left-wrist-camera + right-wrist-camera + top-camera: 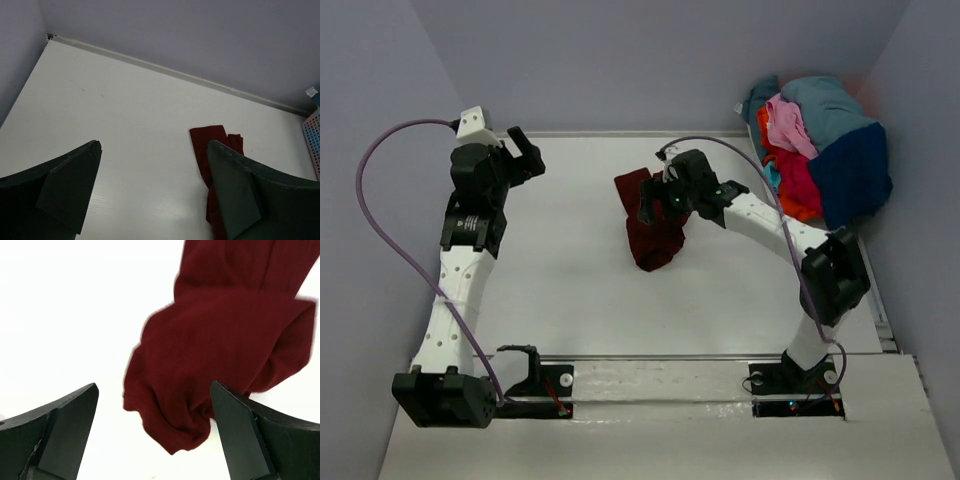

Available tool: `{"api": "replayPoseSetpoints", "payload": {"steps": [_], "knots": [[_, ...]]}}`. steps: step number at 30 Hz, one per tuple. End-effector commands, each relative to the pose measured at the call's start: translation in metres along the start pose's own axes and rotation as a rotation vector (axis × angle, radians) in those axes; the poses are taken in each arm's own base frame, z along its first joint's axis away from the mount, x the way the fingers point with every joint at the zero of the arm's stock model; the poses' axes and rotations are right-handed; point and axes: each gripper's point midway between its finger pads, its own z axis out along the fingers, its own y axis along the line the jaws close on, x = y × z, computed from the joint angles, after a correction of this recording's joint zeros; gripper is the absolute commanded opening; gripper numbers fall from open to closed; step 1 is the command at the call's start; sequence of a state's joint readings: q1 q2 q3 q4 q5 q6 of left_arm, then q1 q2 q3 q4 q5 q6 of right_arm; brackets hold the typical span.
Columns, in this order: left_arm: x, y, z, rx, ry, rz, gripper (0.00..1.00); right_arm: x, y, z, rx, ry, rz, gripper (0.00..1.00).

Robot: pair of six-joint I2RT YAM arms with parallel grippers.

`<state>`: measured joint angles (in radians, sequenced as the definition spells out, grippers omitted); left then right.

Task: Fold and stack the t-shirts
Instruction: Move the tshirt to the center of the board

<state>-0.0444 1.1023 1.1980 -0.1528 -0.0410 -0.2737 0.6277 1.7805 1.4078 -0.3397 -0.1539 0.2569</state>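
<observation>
T-shirts lay in two places. The maroon t-shirt (655,235) sat crumpled near the middle of the white table (560,290). A heap of shirts (820,150) in pink, teal, navy and red was piled at the far right corner. Your right gripper (655,200) hung just over the maroon t-shirt, jaws spread wide and gripping nothing; its wrist camera showed the bunched cloth below, between the two fingers. Your left gripper (525,150) hovered toward the far left, well apart from the cloth, also wide open and empty.
</observation>
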Motion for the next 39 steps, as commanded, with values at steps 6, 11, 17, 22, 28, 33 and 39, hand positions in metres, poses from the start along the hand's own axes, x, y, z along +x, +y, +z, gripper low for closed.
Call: {"api": "replayPoseSetpoints", "payload": {"steps": [6, 11, 17, 22, 28, 33, 39], "knots": [[0.020, -0.038, -0.001, 0.240, 0.058, 0.025, 0.98, -0.063, 0.004, -0.081, 0.096, -0.184, -0.044, 1.00], [0.054, -0.084, -0.008, 0.433, 0.177, 0.000, 0.97, -0.039, -0.039, -0.107, 0.280, -0.152, 0.095, 1.00], [0.110, -0.101, 0.037, 0.339, 0.364, -0.234, 0.93, 0.014, -0.043, -0.071, 0.131, -0.068, 0.221, 0.92], [0.128, -0.118, 0.079, 0.295, 0.361, -0.319, 0.87, 0.005, -0.023, -0.028, 0.058, -0.071, 0.208, 0.92], [0.174, -0.139, 0.135, 0.274, 0.435, -0.335, 0.81, -0.008, -0.021, 0.019, 0.037, -0.044, 0.186, 0.84], [0.214, -0.145, 0.171, 0.206, 0.466, -0.360, 0.79, 0.004, -0.032, 0.034, 0.068, -0.017, 0.171, 0.73], [0.247, -0.133, 0.203, 0.074, 0.468, -0.350, 0.80, 0.010, -0.030, 0.033, 0.059, -0.010, 0.208, 0.36]]}}
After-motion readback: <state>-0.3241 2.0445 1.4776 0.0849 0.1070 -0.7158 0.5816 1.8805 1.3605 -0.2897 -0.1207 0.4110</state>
